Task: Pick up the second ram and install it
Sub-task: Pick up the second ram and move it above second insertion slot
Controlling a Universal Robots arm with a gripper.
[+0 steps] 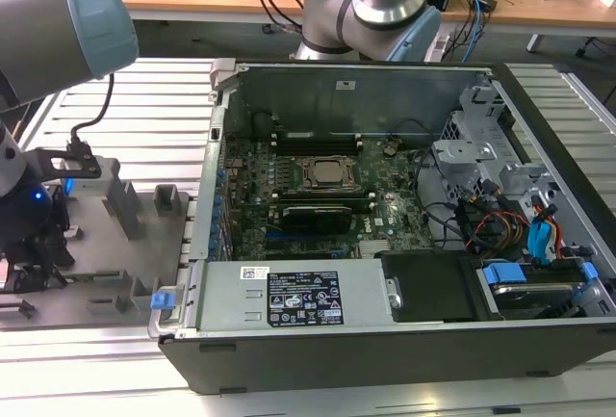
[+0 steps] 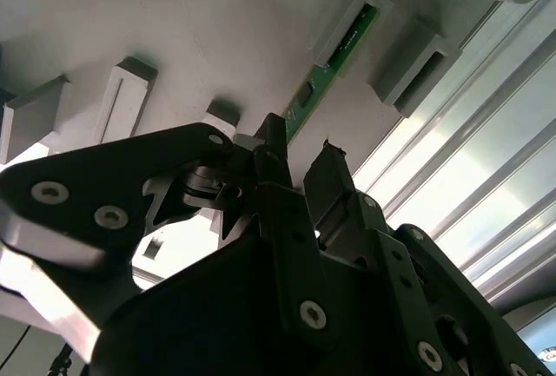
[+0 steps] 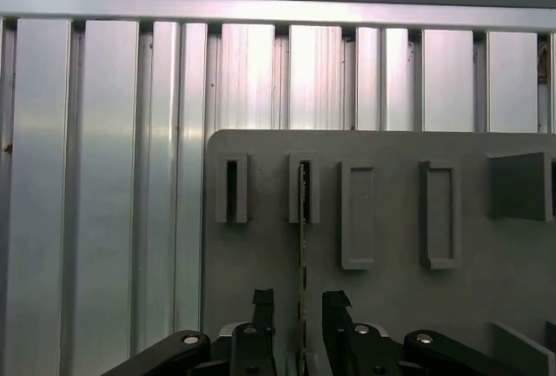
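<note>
Ribbed aluminium tabletop [image 1: 106, 99] is spread beneath everything, and an open computer case [image 1: 318, 359] is set at its centre in the exterior view, with the green motherboard [image 1: 385, 215] exposed inside. A grey tray [image 1: 96, 253] with upright slotted blocks is laid at about nine o'clock from the case, on the exterior view's left, and the robot arm [image 1: 58, 22] is bent over it there. The second ram [image 3: 302, 254] is seen in both wrist views standing on edge in the tray, one end seated in a slotted block [image 3: 294, 194]. The gripper [image 3: 300, 319] is held open, its fingers [image 3: 261, 306] being placed on either side of the stick's other end. A gap is seen on each side, so nothing is gripped.
</note>
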